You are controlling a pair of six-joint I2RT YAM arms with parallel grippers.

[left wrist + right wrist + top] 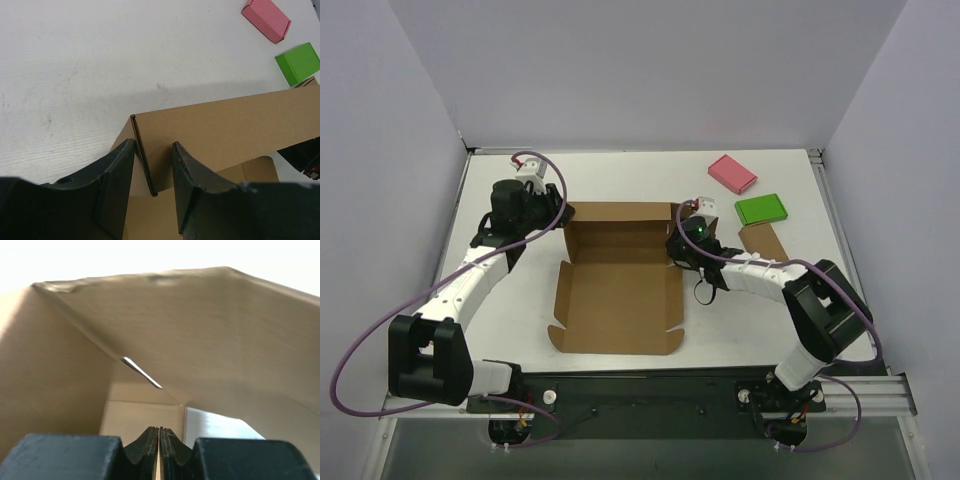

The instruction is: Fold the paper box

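Now the paper box [620, 300] lies on the worktop [620, 175], raised far wall running left-right; left end effector [153, 145] straddles its left corner half-open, right end effector [159, 432] is shut on nothing at its right end

white table [620, 170] enclosed by pale grey walls [650, 70].

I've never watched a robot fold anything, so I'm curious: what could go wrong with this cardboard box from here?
1. The right pincer is shut on nothing at the right end of the large brown corrugated cardboard box; a hard push might crease or tear it.
2. The left pincer only straddles the box's upright corner, jaws apart, so that wall could slip free and fall over.
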